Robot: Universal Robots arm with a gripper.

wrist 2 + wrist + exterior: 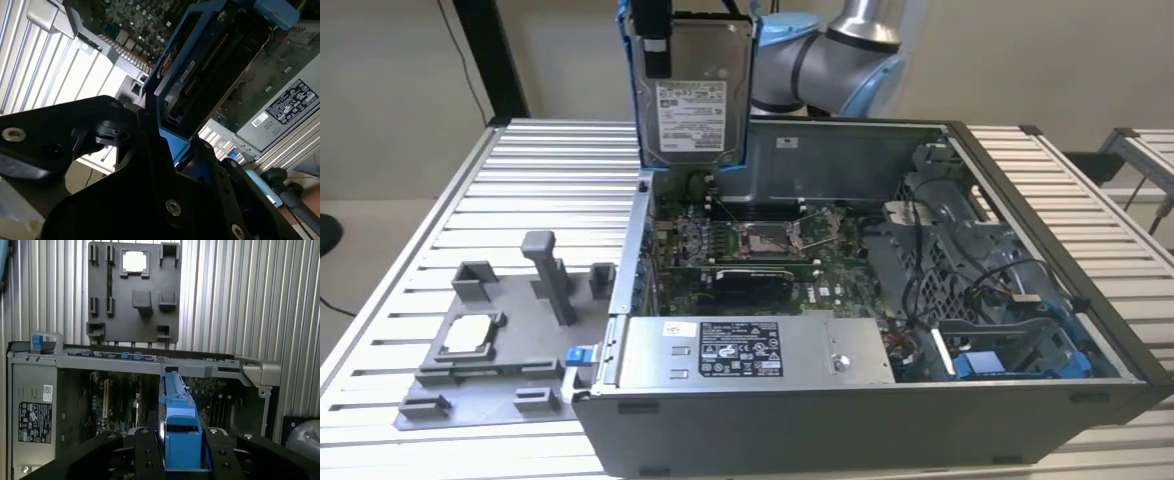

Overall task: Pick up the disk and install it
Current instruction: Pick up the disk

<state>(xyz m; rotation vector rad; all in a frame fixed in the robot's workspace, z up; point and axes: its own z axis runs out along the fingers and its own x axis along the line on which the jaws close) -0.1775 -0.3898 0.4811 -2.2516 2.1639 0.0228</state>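
The disk [696, 100] is a silver-grey drive with a white label in a blue carrier. It hangs upright, high above the far left corner of the open computer case [881, 425]. My gripper [654, 35] is shut on the disk's upper end. In the first wrist view the disk [176, 405] shows edge-on, with black fingers [145, 450] on either side of the blue carrier and the motherboard beneath it. In the second wrist view the carrier [200, 55] juts out from my gripper [167, 142] over the case.
The case lies open on a slatted metal table [520, 180], with a motherboard [761, 245], a grey power supply [747, 350] and a blue-trimmed drive bay [1014, 355] inside. A grey fixture plate [520, 360] at the exterior view's left holds a small white-topped chip [470, 333].
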